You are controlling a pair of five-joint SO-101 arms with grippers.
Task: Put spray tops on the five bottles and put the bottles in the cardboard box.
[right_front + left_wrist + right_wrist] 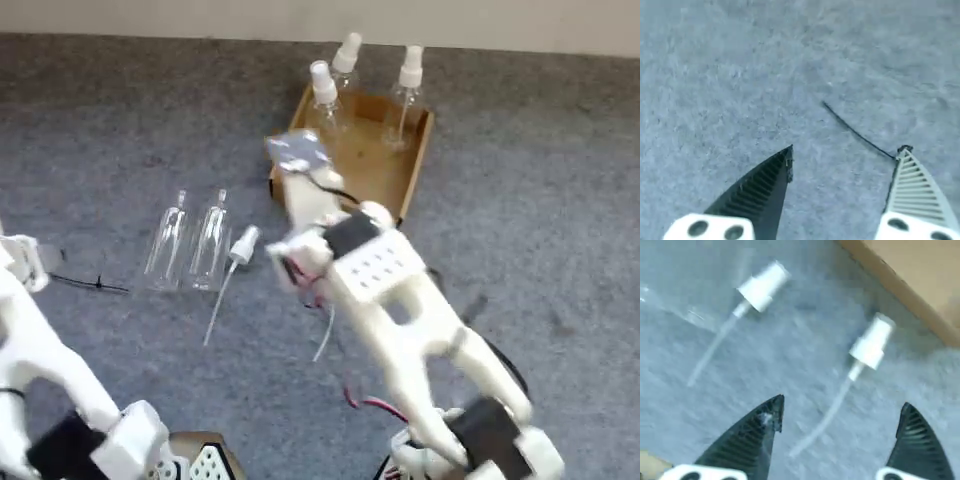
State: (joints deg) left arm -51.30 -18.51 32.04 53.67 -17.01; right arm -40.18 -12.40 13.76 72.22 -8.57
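Observation:
Three bottles with white spray tops stand in the cardboard box [400, 185]: one at its near left [325, 100], one at the back [346, 60], one on the right [408, 90]. Two clear bottles without tops [168, 240] [211, 240] lie side by side on the carpet. A loose spray top [241, 248] [762, 285] lies beside them. A second spray top [871, 346] lies close to the box edge [890, 280], under my right arm [375, 265]. My right gripper [842, 407] hangs open above both tops. My left gripper [846, 150] is open over bare carpet at the far left.
Grey carpet covers the whole table. A thin black cable tie [855, 131] [90, 283] lies by my left gripper's fingertips. Red and black wires [365, 402] trail by the right arm's base. The second top's tube [325, 340] sticks out from under the arm.

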